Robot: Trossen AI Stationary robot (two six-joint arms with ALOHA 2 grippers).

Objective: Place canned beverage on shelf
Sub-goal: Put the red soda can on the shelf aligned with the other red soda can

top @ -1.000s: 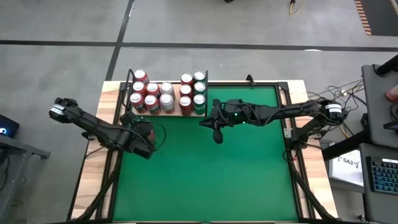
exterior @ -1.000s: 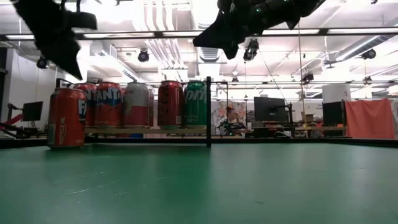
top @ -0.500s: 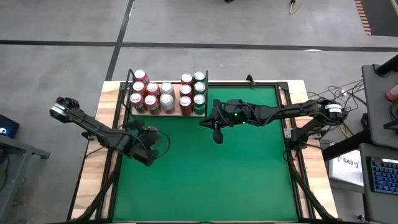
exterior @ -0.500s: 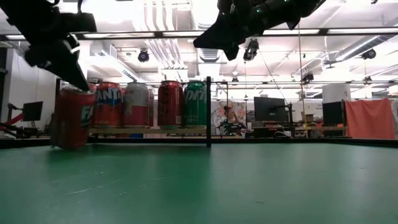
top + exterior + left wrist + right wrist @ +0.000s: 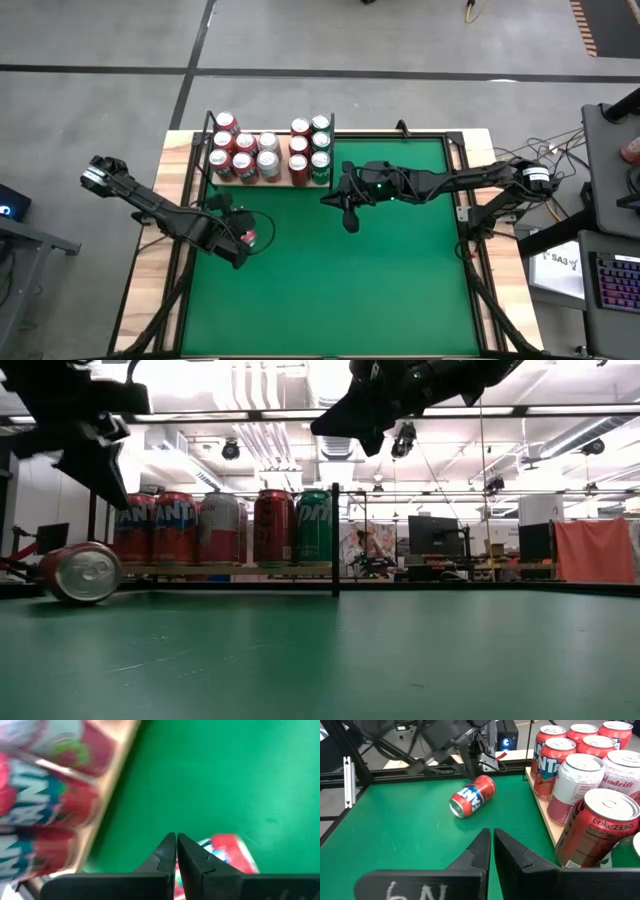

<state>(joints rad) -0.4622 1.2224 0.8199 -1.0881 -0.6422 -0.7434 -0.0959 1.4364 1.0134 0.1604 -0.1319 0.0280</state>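
Can lies toppled on the green felt, just off the shelf, long axis flat. Left gripper, fingers pressed together and empty, hangs directly above; right gripper, likewise pinched closed, waits farther off.

A red Fanta can is seen lying on its side on the green felt, toppled, well in front of the shelf and apart from it. Its silver end is turned toward the low camera. The shelf, a pale wood panel with thin black upright rods, is set at the table's far edge. It is loaded with upright cans: red Fanta, silver, Coke Zero and green ones.
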